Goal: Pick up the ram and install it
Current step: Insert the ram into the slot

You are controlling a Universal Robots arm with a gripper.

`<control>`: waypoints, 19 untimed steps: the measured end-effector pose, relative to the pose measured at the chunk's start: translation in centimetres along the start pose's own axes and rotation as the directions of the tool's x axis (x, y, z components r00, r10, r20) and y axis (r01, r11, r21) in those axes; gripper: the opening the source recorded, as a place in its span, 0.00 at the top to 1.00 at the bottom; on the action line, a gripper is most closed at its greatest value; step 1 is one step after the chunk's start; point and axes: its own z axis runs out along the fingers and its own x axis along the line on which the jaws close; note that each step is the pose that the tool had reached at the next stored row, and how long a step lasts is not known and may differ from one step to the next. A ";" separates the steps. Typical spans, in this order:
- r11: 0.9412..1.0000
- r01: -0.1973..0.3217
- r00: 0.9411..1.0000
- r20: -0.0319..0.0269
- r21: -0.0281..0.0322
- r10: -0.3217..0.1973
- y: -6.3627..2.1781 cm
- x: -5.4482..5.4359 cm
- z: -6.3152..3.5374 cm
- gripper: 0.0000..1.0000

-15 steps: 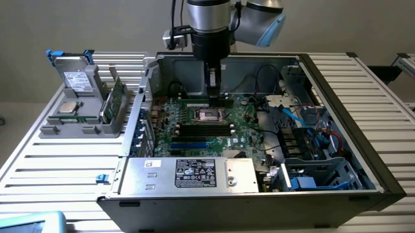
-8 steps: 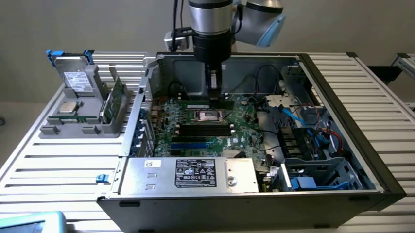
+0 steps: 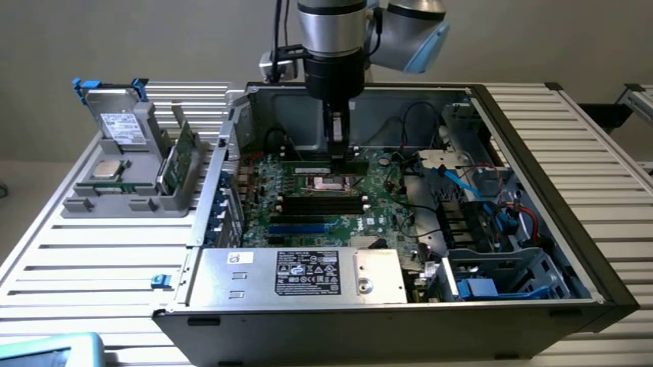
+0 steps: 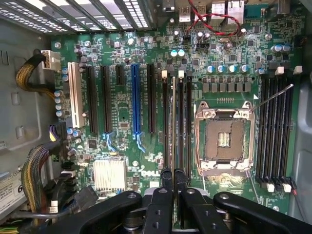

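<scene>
My jaws are pinched almost fully together on the ram (image 4: 173, 131). I see it edge-on as a thin pale strip running straight out from between them. It lies in line with the black memory slots (image 4: 181, 126) directly beneath the jaws, but I cannot tell whether it is seated in one or only resting over it. Just beside the jaws, on one flank, sits the open processor socket (image 4: 224, 139). On the other flank is a row of expansion slots, one of them blue (image 4: 136, 102), with a small finned heatsink (image 4: 109, 174) near it on the green motherboard (image 4: 122, 114). Further out, the arm (image 3: 332, 30) drops straight down into the open computer case (image 3: 531, 153). Well apart from the jaws, outside the case on the slatted counter (image 3: 92, 260), a grey holder (image 3: 112, 205) carries a labelled drive (image 3: 122, 126) and a square silver processor chip (image 3: 107, 170).
</scene>
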 end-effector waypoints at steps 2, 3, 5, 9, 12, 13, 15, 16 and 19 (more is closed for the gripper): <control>1.000 0.000 1.000 0.002 0.000 0.000 0.02 0.0 0.20 0.87; 1.000 0.001 1.000 0.003 0.000 -0.001 0.03 0.0 0.30 0.87; 1.000 0.002 1.000 0.009 -0.001 -0.002 0.04 0.0 0.45 0.87; 1.000 0.003 1.000 0.014 -0.010 -0.003 0.06 0.0 0.78 0.87; 1.000 0.003 1.000 0.014 -0.011 -0.003 0.07 0.0 0.88 0.87; 1.000 0.003 1.000 0.014 -0.011 -0.003 0.07 0.0 0.88 0.87; 1.000 0.003 1.000 0.014 -0.011 -0.003 0.07 0.0 0.95 0.87; 1.000 0.003 1.000 0.014 -0.011 -0.003 0.08 0.0 1.03 0.87; 1.000 0.003 1.000 0.013 -0.011 -0.003 0.11 0.0 1.43 0.87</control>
